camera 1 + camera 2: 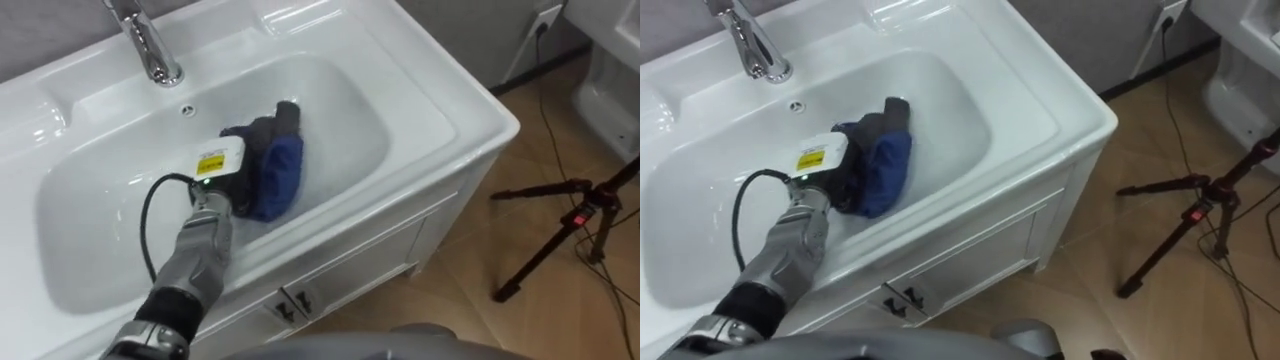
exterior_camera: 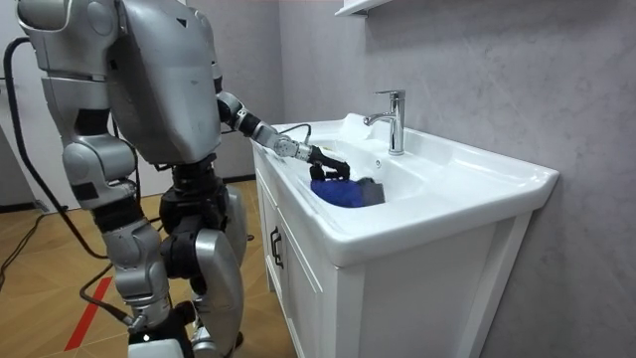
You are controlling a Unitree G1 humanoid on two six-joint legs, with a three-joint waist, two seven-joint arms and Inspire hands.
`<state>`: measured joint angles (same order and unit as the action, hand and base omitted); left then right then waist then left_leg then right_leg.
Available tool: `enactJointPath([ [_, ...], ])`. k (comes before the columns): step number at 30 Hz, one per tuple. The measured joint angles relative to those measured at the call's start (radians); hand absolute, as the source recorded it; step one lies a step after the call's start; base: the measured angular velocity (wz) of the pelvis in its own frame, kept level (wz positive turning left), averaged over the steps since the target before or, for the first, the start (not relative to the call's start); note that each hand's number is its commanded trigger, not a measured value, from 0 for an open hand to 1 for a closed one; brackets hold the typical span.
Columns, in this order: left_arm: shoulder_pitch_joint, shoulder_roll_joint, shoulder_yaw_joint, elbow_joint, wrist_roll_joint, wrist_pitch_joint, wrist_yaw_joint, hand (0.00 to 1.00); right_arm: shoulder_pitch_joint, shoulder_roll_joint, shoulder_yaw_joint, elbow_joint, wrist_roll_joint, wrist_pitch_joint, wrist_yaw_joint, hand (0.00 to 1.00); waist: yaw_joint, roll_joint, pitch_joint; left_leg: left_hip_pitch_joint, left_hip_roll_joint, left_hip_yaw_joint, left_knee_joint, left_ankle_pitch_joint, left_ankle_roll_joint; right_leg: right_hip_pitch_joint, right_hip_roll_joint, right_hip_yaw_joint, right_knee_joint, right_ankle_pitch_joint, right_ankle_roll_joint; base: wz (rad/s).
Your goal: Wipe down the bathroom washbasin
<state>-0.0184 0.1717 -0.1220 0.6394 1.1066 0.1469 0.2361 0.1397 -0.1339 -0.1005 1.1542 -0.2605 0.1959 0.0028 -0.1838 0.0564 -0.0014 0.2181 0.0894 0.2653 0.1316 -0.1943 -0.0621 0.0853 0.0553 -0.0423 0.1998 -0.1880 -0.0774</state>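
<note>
1. The left robot hand (image 1: pixel 238 175) is seen inside the basin (image 1: pixel 345 110). Its arm enters from the lower left of the eye views and passes over the basin's front rim.
2. The robot hand is laid on top of the cloth (image 1: pixel 282 178). Whether the cloth is gripped or only pressed down cannot be told from these views.
3. The cloth, blue with a dark grey part, lies bunched on the basin's floor. It is partly under the robot hand and partly just to its right, touching it. The grey part lies on the far side of the robot hand and the blue part on its right.
4. A chrome tap (image 1: pixel 150 45) stands upright beyond the robot hand and a little to its left, well apart from it, on the back ledge of the white worktop (image 1: pixel 440 115).
5. A small overflow hole (image 1: pixel 187 108) is seen in the basin wall between the robot hand and the tap.
6. White cabinet doors (image 1: pixel 380 255) are seen below the robot hand and nearer the robot, under the worktop's front edge.
7. In the room view the robot stands upright at the front of the cabinet, at the room view's left. Its arm is held out over the rim, and the robot hand rests on the blue cloth in the basin.
8. A black tripod (image 1: pixel 570 225) stands on the wooden floor (image 1: pixel 470 320), far to the right of the robot hand.
</note>
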Motion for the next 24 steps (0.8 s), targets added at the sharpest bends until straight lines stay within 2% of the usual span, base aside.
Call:
enactJointPath([
  [1,0.012,0.013,0.013,-0.001,0.009,0.001,0.002,1.00,0.000,-0.003,-0.003,-0.003,0.001,-0.001,-0.001,0.00,0.003,0.005,-0.0030,-0.002,0.001,-0.003,0.000,0.000,0.000,0.000,0.001,-0.002,-0.001,0.000,-0.001,0.07],
  [3,0.049,0.057,0.046,-0.009,0.034,0.012,0.016,1.00,0.000,-0.028,-0.001,-0.003,0.018,-0.005,-0.002,0.00,0.030,0.013,-0.0041,-0.005,0.002,-0.007,0.000,0.000,0.000,-0.001,0.001,-0.006,-0.004,0.001,-0.002,0.04],
  [6,0.095,0.083,0.071,-0.055,0.037,0.012,0.030,1.00,-0.008,-0.051,-0.003,-0.003,0.019,-0.013,-0.008,0.00,0.062,0.025,-0.0095,-0.017,0.001,-0.014,-0.001,0.000,0.000,0.000,-0.003,-0.031,-0.014,0.001,-0.003,0.18],
  [7,0.105,0.086,0.079,-0.069,0.037,0.012,0.032,1.00,-0.011,-0.054,-0.005,-0.003,0.016,-0.018,-0.008,0.00,0.066,0.026,-0.0095,-0.018,0.002,-0.020,-0.002,0.000,0.000,0.000,-0.004,-0.037,-0.015,0.001,-0.003,0.24],
  [9,0.114,0.087,0.106,-0.092,0.035,0.011,0.042,1.00,-0.021,-0.068,-0.011,-0.003,0.020,-0.036,-0.010,0.00,0.098,0.026,-0.0093,-0.019,0.002,-0.036,-0.002,0.000,0.000,0.004,-0.004,-0.050,-0.016,0.001,-0.003,0.18],
  [13,0.116,0.088,0.119,-0.114,0.038,0.002,0.044,1.00,-0.040,-0.078,-0.015,-0.009,0.040,-0.056,-0.012,0.00,0.115,0.027,-0.0089,-0.021,0.003,-0.060,-0.002,0.000,0.000,0.011,-0.005,-0.068,-0.018,0.000,-0.004,0.12],
  [16,0.159,0.096,0.136,-0.178,0.042,-0.001,0.055,1.00,-0.033,-0.082,-0.042,-0.021,0.061,-0.055,-0.013,0.00,0.142,0.030,-0.0106,-0.028,0.003,-0.092,0.003,0.000,0.000,0.011,-0.004,-0.074,-0.026,0.002,-0.008,0.05],
  [17,0.177,0.096,0.144,-0.202,0.044,-0.001,0.061,1.00,-0.027,-0.084,-0.043,-0.022,0.060,-0.055,-0.014,0.00,0.146,0.035,-0.0141,-0.032,0.003,-0.106,0.003,0.000,0.000,0.011,-0.004,-0.084,-0.028,0.002,-0.009,0.16],
  [18,0.190,0.096,0.149,-0.225,0.047,-0.002,0.062,1.00,-0.017,-0.087,-0.043,-0.022,0.060,-0.056,-0.014,0.00,0.163,0.038,-0.0165,-0.033,0.004,-0.107,0.003,0.001,0.000,0.011,-0.003,-0.086,-0.028,0.002,-0.009,0.11],
  [21,0.244,0.096,0.161,-0.292,0.076,-0.005,0.078,1.00,0.005,-0.102,-0.061,-0.021,0.058,-0.062,-0.014,0.00,0.203,0.042,-0.0172,-0.034,0.006,-0.108,0.004,0.002,-0.002,0.011,-0.002,-0.085,-0.029,0.000,-0.014,-0.03],
  [24,0.286,0.096,0.199,-0.340,0.072,-0.021,0.125,1.00,0.014,-0.113,-0.082,-0.023,0.058,-0.065,-0.013,0.00,0.218,0.045,-0.0201,-0.049,0.007,-0.131,0.007,0.003,-0.003,0.002,-0.002,-0.099,-0.028,-0.004,-0.019,0.11],
])
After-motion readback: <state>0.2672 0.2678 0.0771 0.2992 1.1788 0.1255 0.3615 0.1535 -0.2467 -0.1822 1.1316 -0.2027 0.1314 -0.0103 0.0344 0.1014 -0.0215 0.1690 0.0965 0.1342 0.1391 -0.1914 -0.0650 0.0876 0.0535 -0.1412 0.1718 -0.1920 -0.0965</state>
